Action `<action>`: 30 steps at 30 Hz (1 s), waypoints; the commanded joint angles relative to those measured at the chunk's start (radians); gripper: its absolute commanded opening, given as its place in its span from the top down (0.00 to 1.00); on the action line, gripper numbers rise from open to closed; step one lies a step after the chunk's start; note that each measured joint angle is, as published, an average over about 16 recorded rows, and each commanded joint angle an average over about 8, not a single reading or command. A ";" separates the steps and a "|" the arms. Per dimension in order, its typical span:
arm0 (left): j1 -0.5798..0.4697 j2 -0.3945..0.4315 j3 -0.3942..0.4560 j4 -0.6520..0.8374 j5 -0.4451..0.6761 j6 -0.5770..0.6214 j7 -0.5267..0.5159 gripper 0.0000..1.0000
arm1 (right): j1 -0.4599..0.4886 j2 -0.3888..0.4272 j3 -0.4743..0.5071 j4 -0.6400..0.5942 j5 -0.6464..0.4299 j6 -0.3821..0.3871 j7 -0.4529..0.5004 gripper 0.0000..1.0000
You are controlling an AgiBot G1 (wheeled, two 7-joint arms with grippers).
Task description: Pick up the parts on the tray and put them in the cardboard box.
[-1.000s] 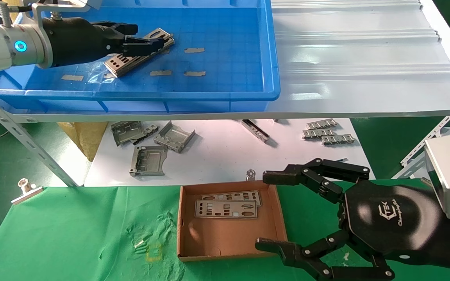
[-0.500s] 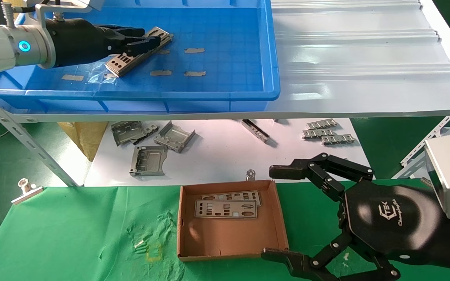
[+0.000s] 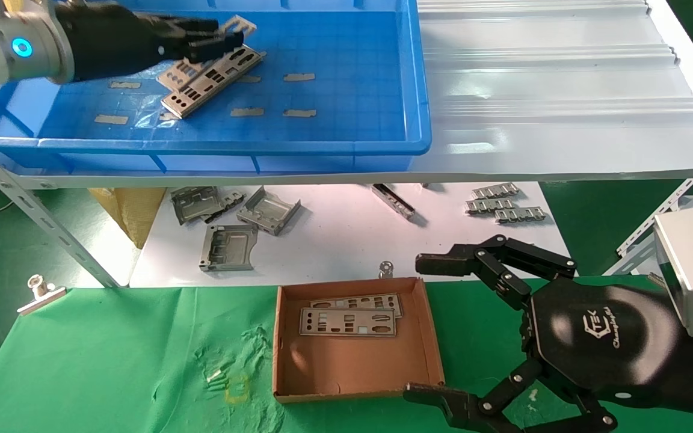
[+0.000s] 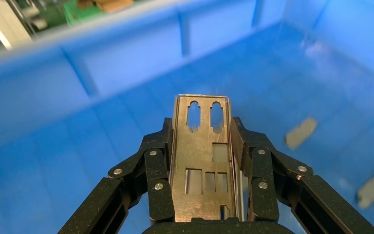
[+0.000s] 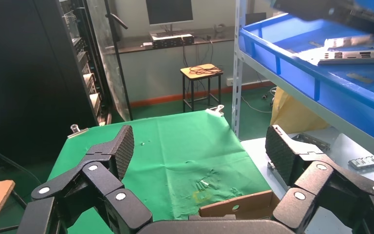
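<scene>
The blue tray stands on the upper shelf at the left. My left gripper is shut on one silver punched plate and holds it above the tray floor; the left wrist view shows the plate clamped between both fingers. More plates lie stacked on the tray floor below it. The cardboard box sits on the green cloth with two plates inside at its far side. My right gripper is open and empty just right of the box.
Bent grey brackets and small ridged strips lie on the white lower surface behind the box. The white ribbed shelf sheet extends right of the tray. A metal clip holds the green cloth's left corner.
My left gripper has closed on the top plate and lifted it off the stack, moving up and back. My right gripper shifted slightly right and opened wider.
</scene>
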 commanded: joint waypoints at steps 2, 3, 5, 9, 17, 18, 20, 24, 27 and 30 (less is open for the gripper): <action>-0.015 -0.007 -0.005 -0.007 -0.007 0.011 0.004 1.00 | 0.000 0.000 0.000 0.000 0.000 0.000 0.000 0.00; -0.022 -0.010 -0.007 -0.011 -0.010 0.025 0.006 1.00 | 0.000 0.000 0.000 0.000 0.000 0.000 0.000 0.00; -0.034 -0.017 -0.009 -0.017 -0.014 0.063 0.009 1.00 | 0.000 0.000 0.000 0.000 0.000 0.000 0.000 0.00; -0.047 -0.035 -0.012 -0.033 -0.021 0.196 0.022 1.00 | 0.000 0.000 0.000 0.000 0.000 0.000 0.000 0.00; 0.013 -0.076 -0.023 -0.099 -0.071 0.595 0.084 1.00 | 0.000 0.000 0.000 0.000 0.000 0.000 0.000 0.00; 0.031 -0.080 -0.021 -0.121 -0.082 0.621 0.091 1.00 | 0.000 0.000 0.000 0.000 0.000 0.000 0.000 0.00; 0.073 -0.089 -0.006 -0.188 -0.109 0.645 0.096 1.00 | 0.000 0.000 0.000 0.000 0.000 0.000 0.000 0.00; 0.178 -0.137 0.069 -0.415 -0.202 0.649 0.056 1.00 | 0.000 0.000 0.000 0.000 0.000 0.000 0.000 0.00; 0.258 -0.195 0.144 -0.601 -0.283 0.638 0.013 1.00 | 0.000 0.000 0.000 0.000 0.000 0.000 0.000 0.00; 0.326 -0.234 0.197 -0.717 -0.337 0.615 0.002 1.00 | 0.000 0.000 0.000 0.000 0.000 0.000 0.000 0.00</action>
